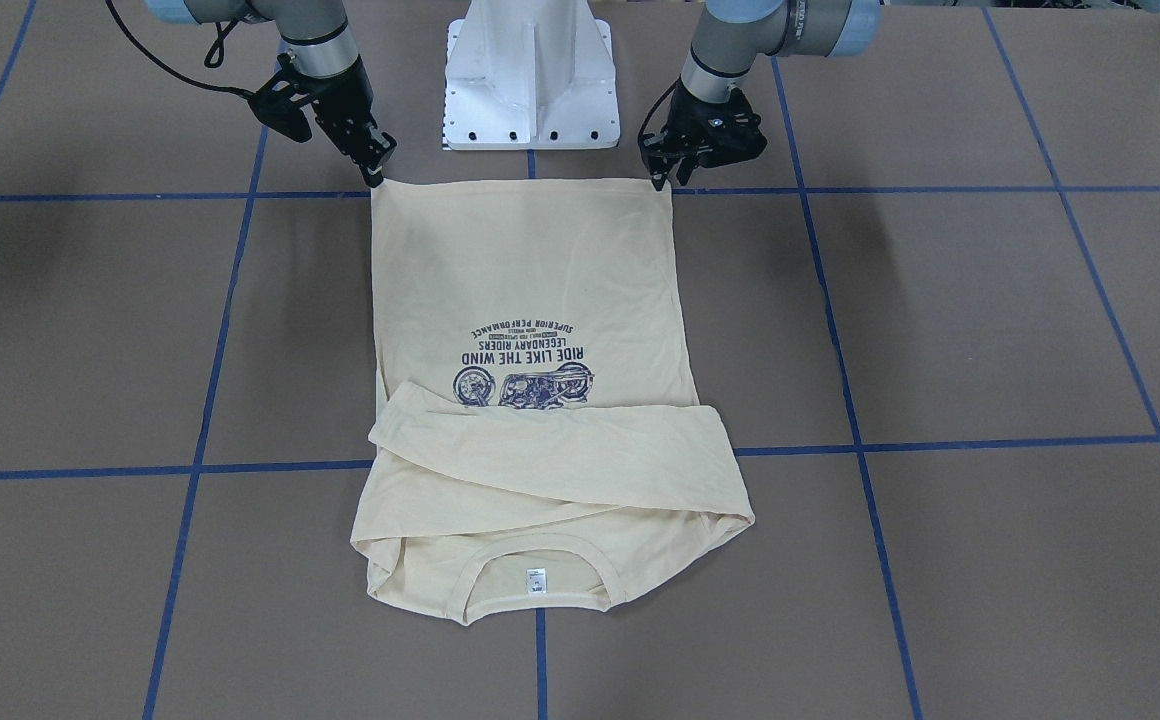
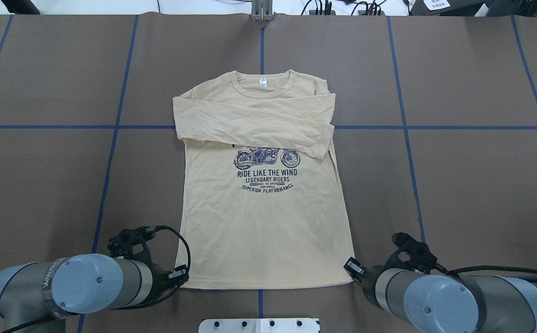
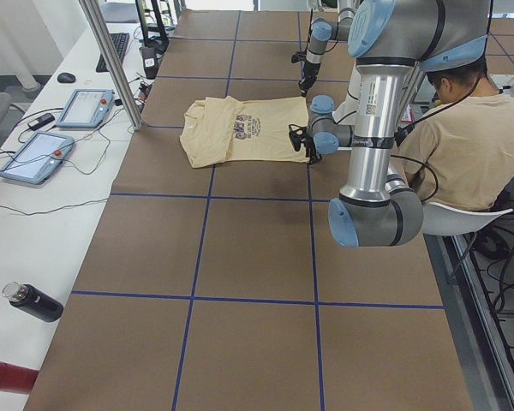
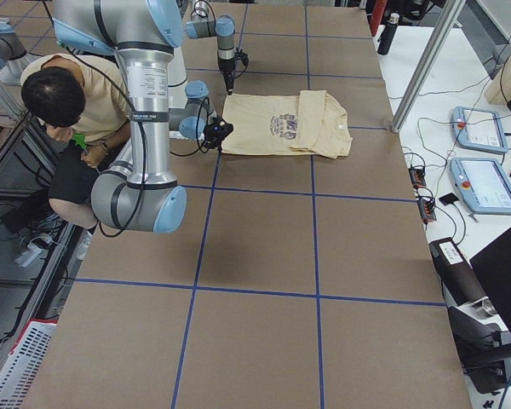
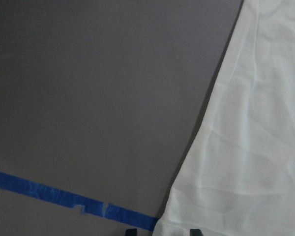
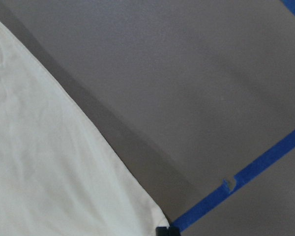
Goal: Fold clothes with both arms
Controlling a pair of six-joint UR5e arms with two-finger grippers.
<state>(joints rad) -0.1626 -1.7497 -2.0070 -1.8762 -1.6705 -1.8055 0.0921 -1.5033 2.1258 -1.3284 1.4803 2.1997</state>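
Note:
The cream-yellow T-shirt (image 2: 264, 222) lies flat, print up, both sleeves folded across the chest and the neck at the far side. My left gripper (image 2: 183, 275) is at the near left hem corner. In the left wrist view its two fingertips (image 5: 131, 231) stand apart with the shirt corner (image 5: 177, 223) between them. My right gripper (image 2: 351, 268) is at the near right hem corner. In the front view its fingers come together in a point (image 1: 375, 178) on that corner. The right wrist view shows one dark tip (image 6: 162, 230) at the corner. The left gripper also shows in the front view (image 1: 658, 183).
The brown table (image 2: 458, 185) carries a grid of blue tape lines. The white pedestal base (image 1: 530, 75) stands between the arms. A person (image 3: 471, 137) sits behind the robot. Tablets (image 3: 86, 107) and bottles (image 3: 34, 301) lie on the white side bench.

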